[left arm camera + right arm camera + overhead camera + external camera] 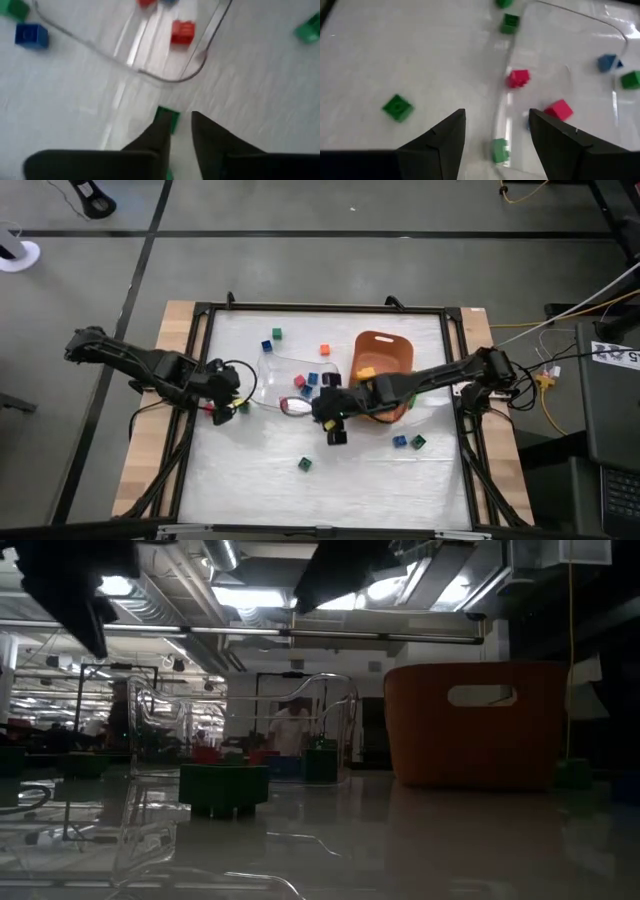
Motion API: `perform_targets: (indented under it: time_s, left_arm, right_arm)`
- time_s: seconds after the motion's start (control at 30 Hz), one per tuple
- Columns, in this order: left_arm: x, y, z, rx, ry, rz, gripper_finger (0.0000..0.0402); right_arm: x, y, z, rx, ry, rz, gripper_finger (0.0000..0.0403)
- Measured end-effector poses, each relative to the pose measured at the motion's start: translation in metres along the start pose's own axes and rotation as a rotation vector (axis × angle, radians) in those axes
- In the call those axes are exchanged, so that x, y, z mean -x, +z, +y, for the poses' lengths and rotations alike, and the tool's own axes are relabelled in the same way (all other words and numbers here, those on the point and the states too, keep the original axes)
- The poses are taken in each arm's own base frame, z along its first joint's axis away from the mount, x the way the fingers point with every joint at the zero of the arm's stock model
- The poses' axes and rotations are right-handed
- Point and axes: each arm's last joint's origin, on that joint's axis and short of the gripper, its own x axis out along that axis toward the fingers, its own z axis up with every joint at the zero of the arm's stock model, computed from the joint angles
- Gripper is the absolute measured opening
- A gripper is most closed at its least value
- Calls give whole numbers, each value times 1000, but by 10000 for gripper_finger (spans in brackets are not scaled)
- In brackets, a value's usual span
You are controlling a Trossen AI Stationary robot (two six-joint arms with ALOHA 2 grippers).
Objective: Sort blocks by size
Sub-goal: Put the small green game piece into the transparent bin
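Small blocks lie scattered on the white table. A red block [299,381] and a blue block [313,378] rest in the clear tray [270,370]. Outside it lie a green block [304,464], a blue block [399,441] and another green block [417,441]. My left gripper [181,122] hovers just outside the tray's rounded corner [170,79], its fingers a little apart and nothing between them. A green block [169,118] on the table shows past one fingertip. My right gripper [497,125] hangs open over the tray's edge, above a green block [500,150] and near two red blocks [518,78].
The orange bin [385,360] stands right of the tray with a yellow block [366,372] inside, close behind my right arm. More blocks, green [276,334], blue [267,346] and orange [325,350], lie toward the far edge. A black frame [205,360] borders the table.
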Motion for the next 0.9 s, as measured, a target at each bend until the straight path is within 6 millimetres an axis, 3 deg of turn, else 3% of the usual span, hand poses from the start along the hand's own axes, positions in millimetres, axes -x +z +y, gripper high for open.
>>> perform_targets:
  time_s: [0.23, 0.4, 0.6, 0.9]
  left_arm:
    - [-29, -20, 3, -27, 38, 64, 158]
    - [-51, -33, 4, -34, 35, 59, 200]
    - [-66, -40, 4, -100, 8, 16, 222]
    - [-80, -51, 6, -102, 9, 19, 224]
  right_arm:
    - [9, -1, 38, 74, 34, -9, 216]
    - [14, -4, 59, 109, 46, -3, 216]
    - [19, -6, 74, 136, 60, -11, 216]
    - [21, -7, 83, 131, 77, -21, 216]
